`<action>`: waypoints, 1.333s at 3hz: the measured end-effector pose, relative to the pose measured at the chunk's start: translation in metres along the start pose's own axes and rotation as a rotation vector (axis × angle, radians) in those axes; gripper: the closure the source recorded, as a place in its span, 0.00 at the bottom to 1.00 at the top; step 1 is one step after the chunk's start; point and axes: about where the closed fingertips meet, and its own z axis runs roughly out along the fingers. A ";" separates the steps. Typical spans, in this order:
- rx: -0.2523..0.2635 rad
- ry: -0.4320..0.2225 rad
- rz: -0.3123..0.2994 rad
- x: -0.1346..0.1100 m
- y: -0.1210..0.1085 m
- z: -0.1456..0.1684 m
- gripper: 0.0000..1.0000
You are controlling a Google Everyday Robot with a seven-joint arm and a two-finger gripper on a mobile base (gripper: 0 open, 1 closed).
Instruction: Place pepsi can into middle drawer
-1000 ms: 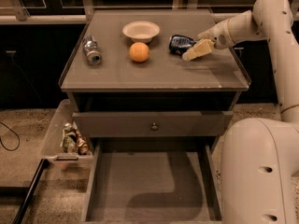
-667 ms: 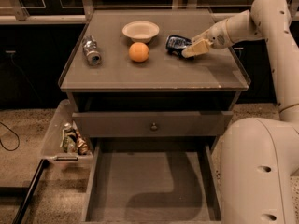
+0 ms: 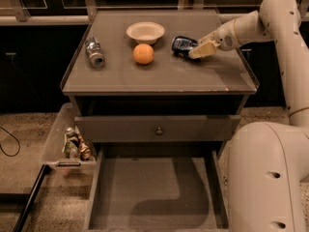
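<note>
The pepsi can (image 3: 182, 45), dark blue with white markings, lies on its side on the cabinet top, right of the orange (image 3: 143, 53). My gripper (image 3: 199, 50) reaches in from the right and is against the can's right end, low over the top. The middle drawer (image 3: 154, 192) is pulled out at the bottom of the view, and its flat grey floor is bare. It lies below and in front of the can.
A white bowl (image 3: 145, 32) stands behind the orange. A silver-grey can (image 3: 94, 52) lies at the left of the top. A shut drawer front with a round knob (image 3: 158, 130) sits above the open drawer. A clear bin (image 3: 72, 144) with small items stands left of the cabinet. The robot's body (image 3: 265, 178) fills the lower right.
My gripper has shifted a little to the left along the cabinet top, and the pepsi can has shifted left with it.
</note>
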 end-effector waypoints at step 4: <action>-0.045 0.000 -0.171 -0.023 0.051 -0.073 1.00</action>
